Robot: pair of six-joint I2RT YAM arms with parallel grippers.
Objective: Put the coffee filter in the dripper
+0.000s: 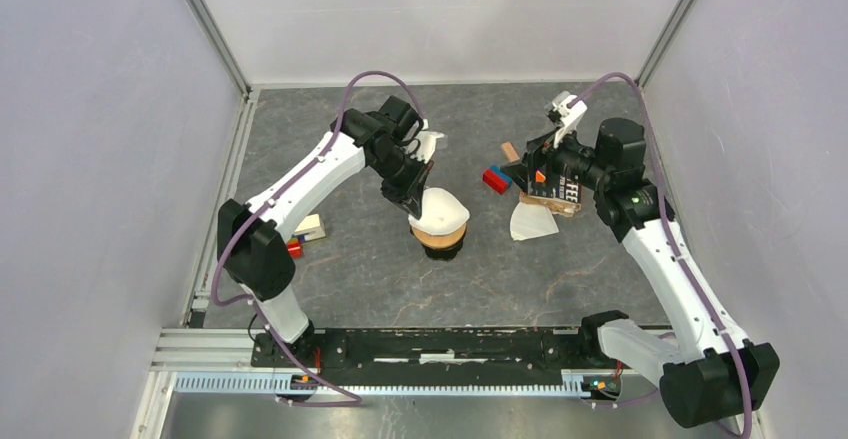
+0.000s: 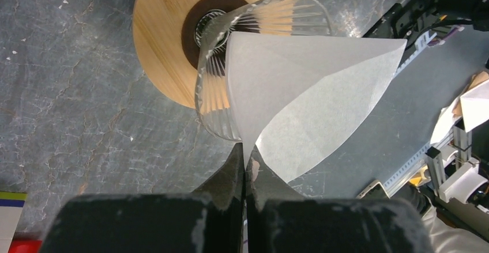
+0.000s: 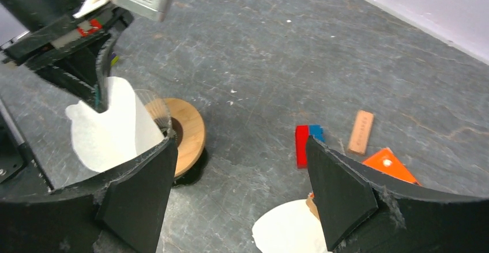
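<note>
The dripper's wooden collar (image 1: 441,234) sits on a dark cup at the table's middle. My left gripper (image 1: 413,197) is shut on the edge of the white coffee filter (image 1: 441,209), which sits puffed open over the dripper. In the left wrist view the gripper (image 2: 247,156) pinches the filter (image 2: 300,91) at the clear ribbed glass cone (image 2: 212,91), above the collar (image 2: 161,40). How deep the filter sits I cannot tell. My right gripper (image 1: 520,172) hangs open and empty to the right. In its own view the right gripper (image 3: 239,166) faces the filter (image 3: 109,132) and collar (image 3: 187,132).
A second flat-folded filter (image 1: 531,222) lies by a brown coffee bag (image 1: 552,195) under the right arm; it also shows in the right wrist view (image 3: 285,230). A red-and-blue block (image 1: 495,179) and a small wooden block (image 1: 510,149) lie nearby. A pale block (image 1: 311,226) lies at the left.
</note>
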